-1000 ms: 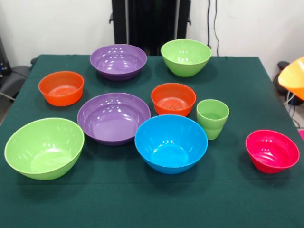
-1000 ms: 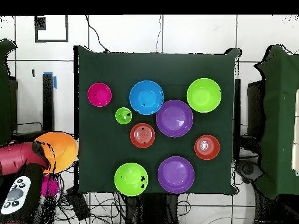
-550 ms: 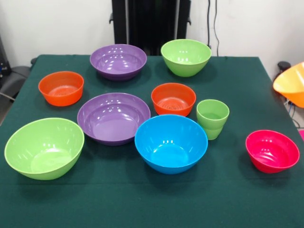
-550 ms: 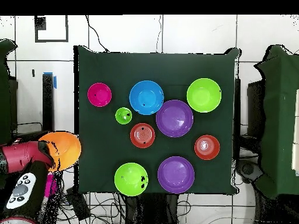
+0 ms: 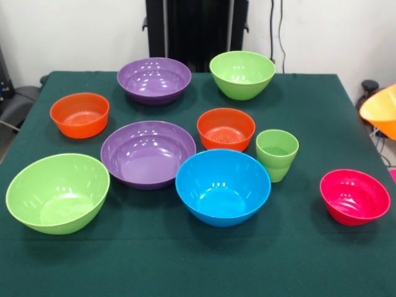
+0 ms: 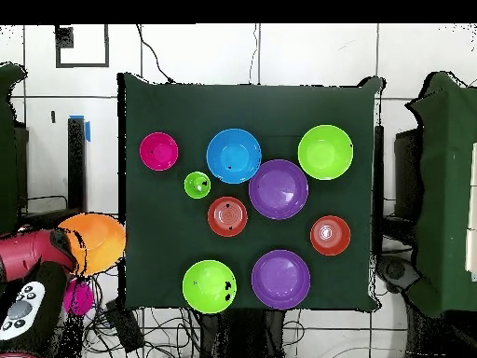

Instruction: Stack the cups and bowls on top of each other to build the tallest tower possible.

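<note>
A largest orange-yellow bowl hangs tilted in the air past the table's right edge. In the overhead view this bowl sits at the end of the red arm, where my gripper holds its rim, mostly hidden. One light-green cup stands upright beside the blue bowl. On the green cloth also rest two purple bowls, two light-green bowls, two orange-red bowls and a pink-red bowl. Nothing is stacked.
The table is covered in dark green cloth, with bare cloth along its front in the front view. Cables and a pink object lie on the floor beside the arm. A black pedestal stands behind the table.
The orange-yellow bowl and the arm's end have shifted slightly beside the table, the bowl dipping a little lower. All bowls and the cup on the table stayed put.
</note>
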